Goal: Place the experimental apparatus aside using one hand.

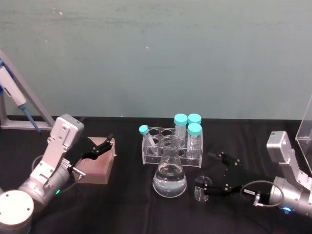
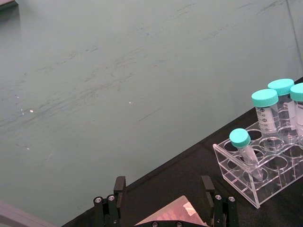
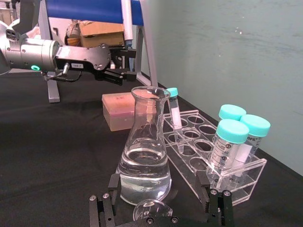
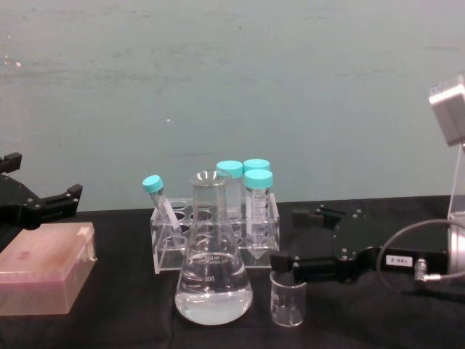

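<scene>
Right gripper (image 1: 213,173) sits low over the tabletop (image 1: 126,209), jaws apart and straddling the small beaker (image 4: 288,298), nothing clamped. We read that as lining up a side grasp. Beaker looks empty. Flask (image 1: 169,178) just beside it holds clear liquid in its bottom part. Rack (image 1: 150,155) behind carries four teal-capped tubes (image 1: 181,126), one tilted. Left gripper (image 1: 104,147) hangs over the pink box (image 1: 97,168), jaws apart, idle.

A clear tube rack (image 2: 242,183) holding teal-capped tubes (image 2: 265,112) stands on the black table (image 2: 182,182).
</scene>
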